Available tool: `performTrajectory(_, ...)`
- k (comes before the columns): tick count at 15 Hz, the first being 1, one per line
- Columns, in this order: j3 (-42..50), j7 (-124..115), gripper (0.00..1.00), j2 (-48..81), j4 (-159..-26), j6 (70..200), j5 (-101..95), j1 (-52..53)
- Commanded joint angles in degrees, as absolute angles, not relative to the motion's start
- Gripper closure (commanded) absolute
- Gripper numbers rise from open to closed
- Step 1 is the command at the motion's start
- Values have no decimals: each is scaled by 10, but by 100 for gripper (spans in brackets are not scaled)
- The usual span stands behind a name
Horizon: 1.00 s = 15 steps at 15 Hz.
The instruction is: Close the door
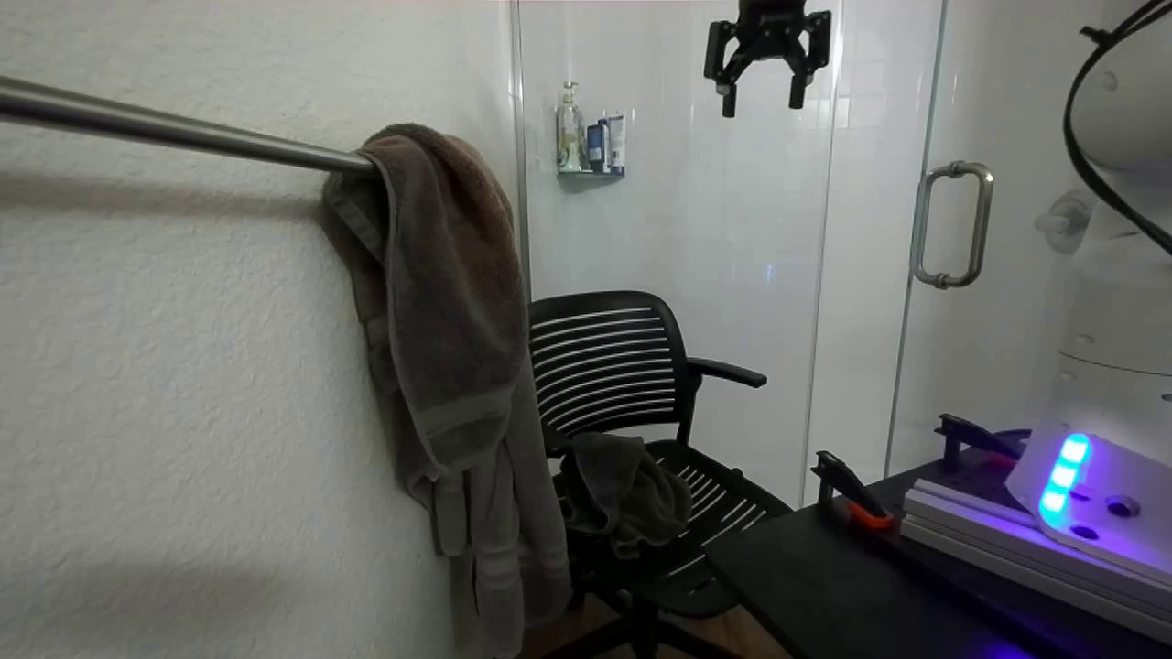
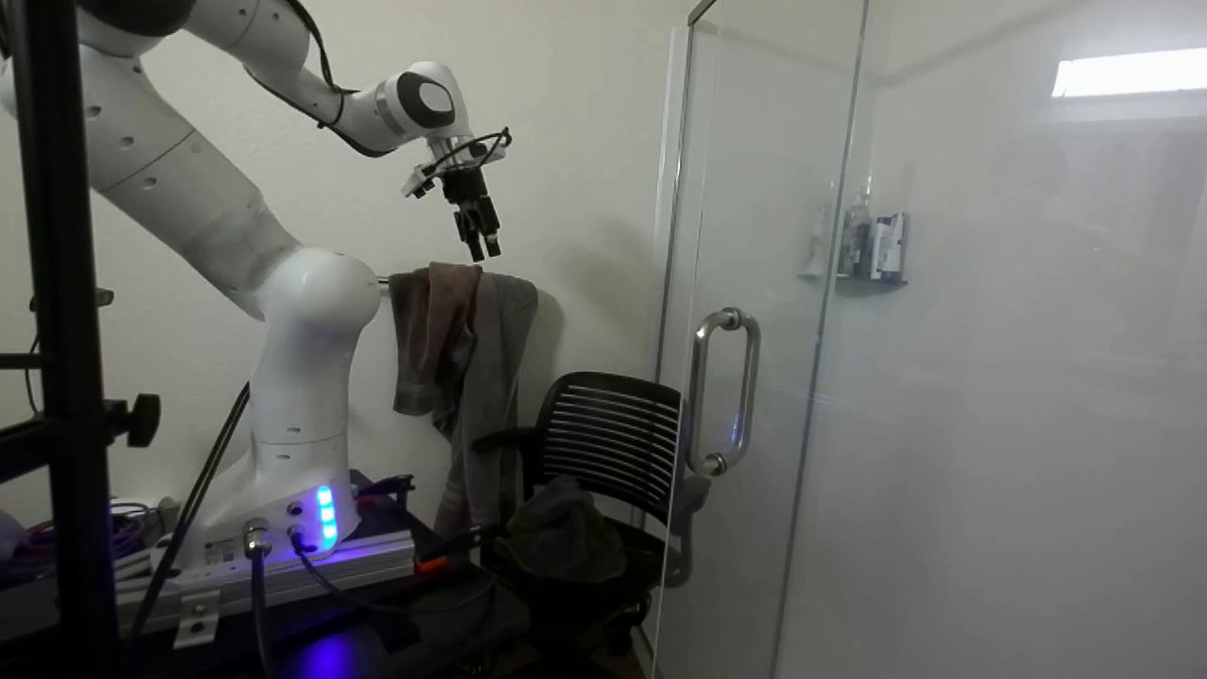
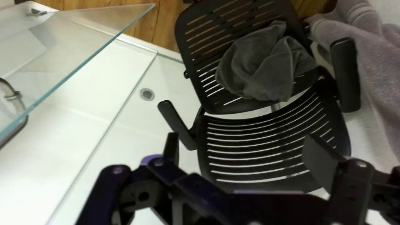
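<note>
The door is a clear, pale glass panel seen in both exterior views (image 1: 971, 357) (image 2: 726, 566). Its vertical silver D-shaped handle (image 1: 982, 229) (image 2: 700, 391) stands near its free edge. In the wrist view the door (image 3: 90, 40) crosses the upper left with a greenish edge, and part of the handle (image 3: 15, 97) shows at the left border. The door stands ajar, its lower corner over the wood floor, away from the shower threshold. My gripper (image 1: 763, 99) (image 2: 485, 251) (image 3: 242, 150) is open and empty, pointing down, high above the chair and apart from the door and handle.
A black office chair (image 1: 604, 366) with a dark cloth (image 1: 623, 494) on its seat stands below the gripper. Towels (image 1: 449, 275) hang on a wall rail (image 1: 183, 128). A black table (image 1: 824, 567) bears the arm's base and clamps. A black stand (image 2: 71, 377) is at the side.
</note>
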<state>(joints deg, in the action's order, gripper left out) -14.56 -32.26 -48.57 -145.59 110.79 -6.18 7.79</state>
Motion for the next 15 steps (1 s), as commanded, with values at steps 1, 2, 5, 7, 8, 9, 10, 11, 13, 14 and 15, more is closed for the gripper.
performTrajectory(1, -130, -358, 0, -633, -1524, 1060, -132, 65)
performTrajectory(2, -121, -367, 0, -669, -1535, 1039, -152, 57)
performTrajectory(5, -92, -364, 0, -750, -1544, 986, -161, -6)
performTrajectory(7, -106, -339, 0, -716, -1512, 996, -135, -4)
performTrajectory(8, -108, -334, 0, -722, -1510, 996, -131, -7)
performTrajectory(9, -114, -335, 0, -721, -1510, 996, -130, -6)
performTrajectory(10, -118, -336, 0, -716, -1510, 996, -129, -5)
performTrajectory(11, -112, -309, 0, -717, -1511, 982, -143, -1)
performTrajectory(13, -94, -296, 0, -730, -1525, 991, -184, -34)
performTrajectory(14, -88, -297, 0, -747, -1529, 994, -222, -60)
performTrajectory(15, -66, -291, 0, -765, -1535, 1002, -262, -79)
